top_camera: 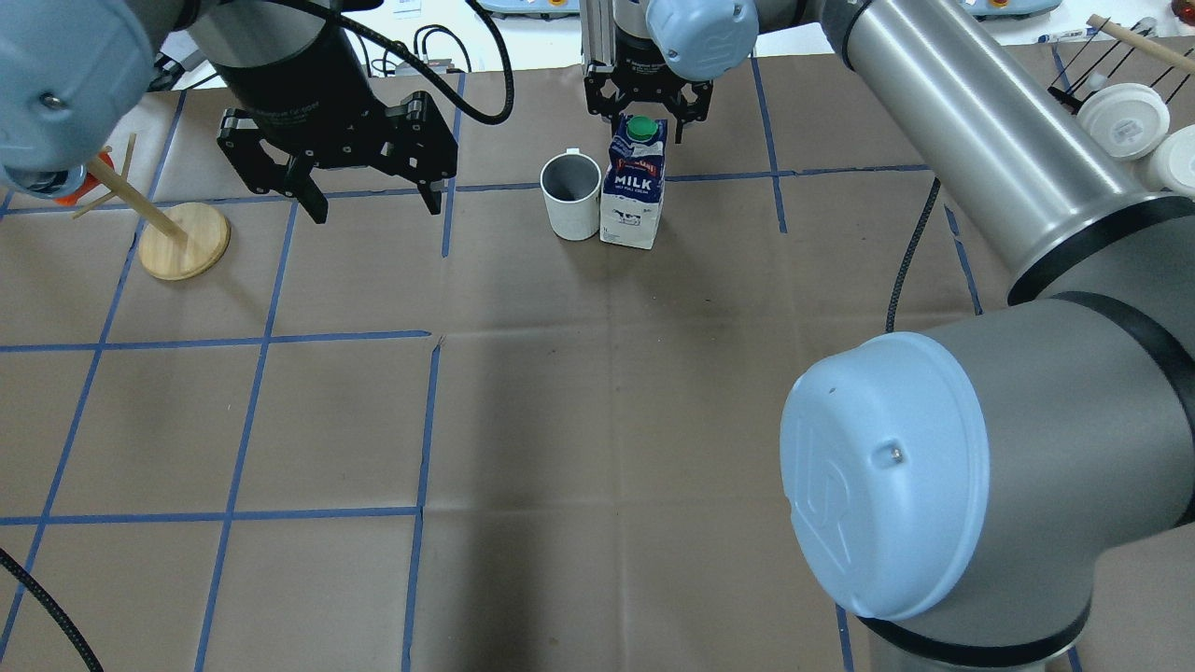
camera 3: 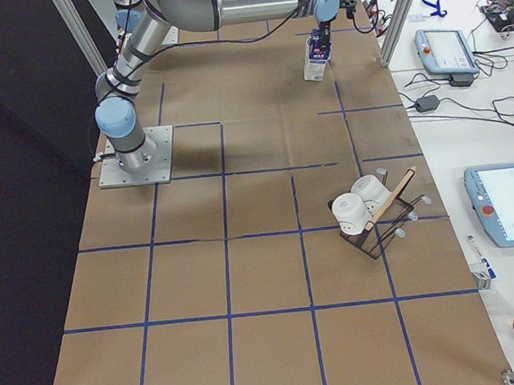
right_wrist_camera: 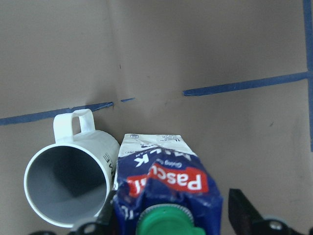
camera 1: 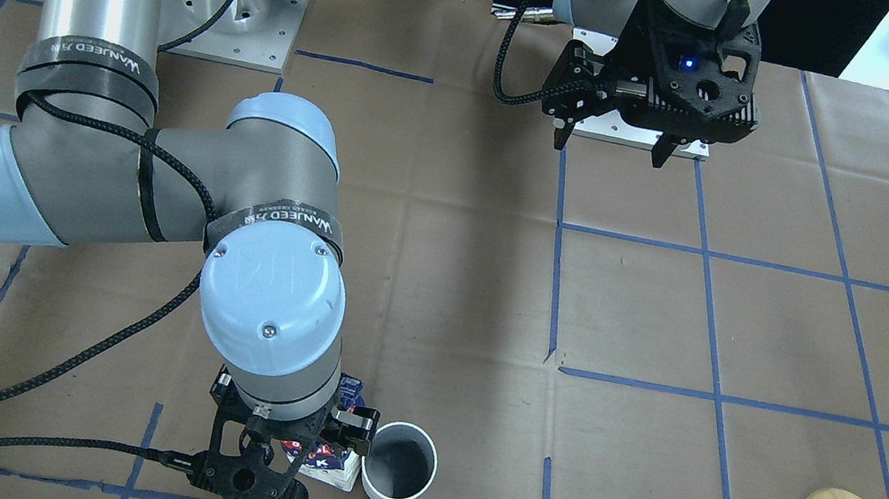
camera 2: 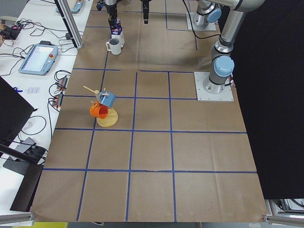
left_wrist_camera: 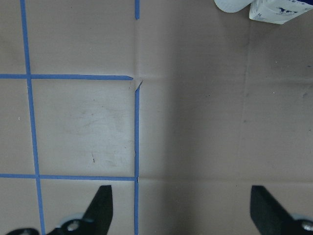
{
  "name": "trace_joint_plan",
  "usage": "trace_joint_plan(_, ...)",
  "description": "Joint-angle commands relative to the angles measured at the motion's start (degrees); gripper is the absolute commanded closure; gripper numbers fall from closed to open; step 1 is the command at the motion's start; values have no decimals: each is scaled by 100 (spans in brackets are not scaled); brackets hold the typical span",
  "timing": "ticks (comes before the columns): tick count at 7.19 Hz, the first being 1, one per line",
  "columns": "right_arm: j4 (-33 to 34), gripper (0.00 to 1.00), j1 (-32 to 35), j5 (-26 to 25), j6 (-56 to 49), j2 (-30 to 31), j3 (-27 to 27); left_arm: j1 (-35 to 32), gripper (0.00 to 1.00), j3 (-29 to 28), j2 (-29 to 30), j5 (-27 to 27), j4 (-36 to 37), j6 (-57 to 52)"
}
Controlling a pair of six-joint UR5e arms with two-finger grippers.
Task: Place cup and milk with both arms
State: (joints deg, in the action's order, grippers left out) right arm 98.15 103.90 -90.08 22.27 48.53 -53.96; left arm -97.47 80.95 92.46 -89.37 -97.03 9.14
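Note:
The white cup [top_camera: 571, 194] stands upright on the brown paper at the far middle of the table, touching the milk carton [top_camera: 635, 191] on its right. My right gripper [top_camera: 644, 117] is open and straddles the carton's green-capped top. In the right wrist view a small gap shows between the carton [right_wrist_camera: 166, 186] and one finger [right_wrist_camera: 244, 210], with the cup [right_wrist_camera: 68, 188] beside it. My left gripper [top_camera: 369, 201] is open and empty, and hovers above the table to the cup's left. It also shows in the left wrist view [left_wrist_camera: 181, 205].
A wooden mug tree [top_camera: 182, 241] with an orange and a blue mug [camera 2: 102, 107] stands at the far left. A rack with white cups [camera 3: 367, 210] stands on the right side. Blue tape lines grid the paper.

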Motion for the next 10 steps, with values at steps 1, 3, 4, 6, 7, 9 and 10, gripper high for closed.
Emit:
trace_joint_plan(1,-304,0,-54,-9,-56,305,-27,0,0,0,0,7,0,0)
trace_joint_plan(3,-428,0,-80,-18,-65,402,-27,0,0,0,0,7,0,0)
trace_joint_plan(4,-681,0,-141,-18,-300,586,-70,0,0,0,0,7,0,0)
trace_joint_plan(6,-1820,0,-588,-27,-1151,1243,-106,0,0,0,0,7,0,0)
trace_joint_plan(7,-2165,0,-799,-44,-1555,1586,-271,9,0,0,0,-2,0,-9)
trace_joint_plan(9,-2301,2,-1221,-45,-2005,2490,-1260,9,0,0,0,7,0,-9)
trace_joint_plan(10,-2240,2,-1354,-27,-2016,3052,-1944,9,0,0,0,-2,0,-9)
